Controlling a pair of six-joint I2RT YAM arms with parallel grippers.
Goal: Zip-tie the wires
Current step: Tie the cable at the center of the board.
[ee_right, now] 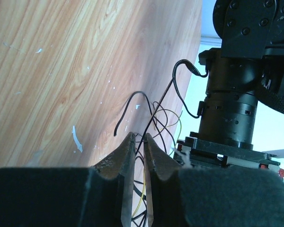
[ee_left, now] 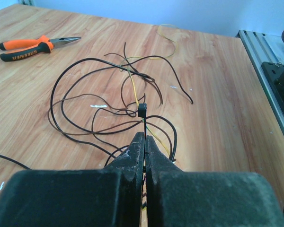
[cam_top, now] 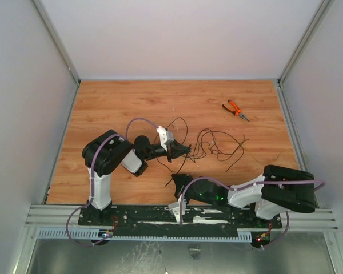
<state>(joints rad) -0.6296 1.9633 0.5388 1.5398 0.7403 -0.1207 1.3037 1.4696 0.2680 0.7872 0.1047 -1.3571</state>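
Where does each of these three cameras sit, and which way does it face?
Top external: high behind the bases, looking down on the table, wires, left arm and right arm.
Left wrist: on the left arm, facing past the shut left end effector toward wires and pliers.
Right wrist: low over the table, past the right end effector toward the left arm.
All share the wires.

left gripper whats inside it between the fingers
The left gripper is shut on a thin black strip that rises from the tips to a small black block. Its lower part is hidden between the pads, so how much is clamped cannot be seen.
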